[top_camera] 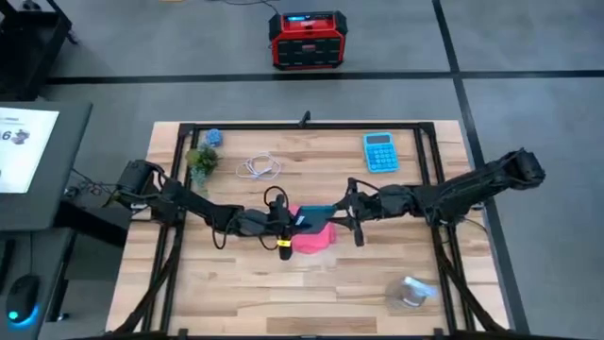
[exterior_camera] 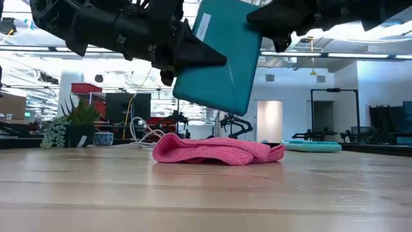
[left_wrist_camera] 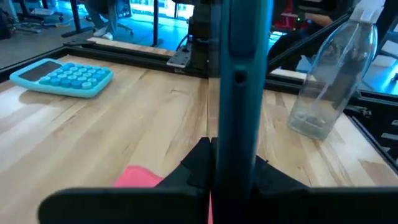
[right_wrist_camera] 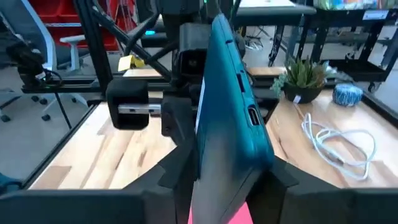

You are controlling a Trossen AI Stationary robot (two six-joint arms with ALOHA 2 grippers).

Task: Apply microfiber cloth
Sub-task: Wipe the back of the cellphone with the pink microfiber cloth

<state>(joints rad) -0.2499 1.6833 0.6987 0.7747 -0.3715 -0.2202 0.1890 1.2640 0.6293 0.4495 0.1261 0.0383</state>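
Seen from above, the bright pink microfiber cloth point(top_camera: 314, 238) is found bunched on the light wooden table point(top_camera: 236, 293) near its middle, with a flat teal phone-sized device point(top_camera: 315, 218) held directly over it between the left gripper point(top_camera: 283, 223) and the right gripper point(top_camera: 353, 215), each closed on one end of the device; this two-ended hold is judged to steady the device so a face can be brought to the cloth. A blue calculator point(top_camera: 379, 151), a coiled white cable point(top_camera: 260, 168), a small green plant point(top_camera: 201, 161) and a clear plastic bottle point(top_camera: 413, 293) are left well apart from the work. At table height the cloth point(exterior_camera: 219, 151) is shown as a low crumpled heap, its long axis lying across the picture, while the device point(exterior_camera: 222, 55) is held tilted above it, lower edge pointing down at the cloth and not touching it. Through the left wrist camera the device point(left_wrist_camera: 239, 81) is seen edge-on, clamped between that arm's fingers point(left_wrist_camera: 196, 168), with a corner of cloth point(left_wrist_camera: 138, 177) below. Through the right wrist camera the device point(right_wrist_camera: 233, 124) is likewise seen clamped edge-on, the plant point(right_wrist_camera: 305, 78) and cable point(right_wrist_camera: 339, 149) beyond.
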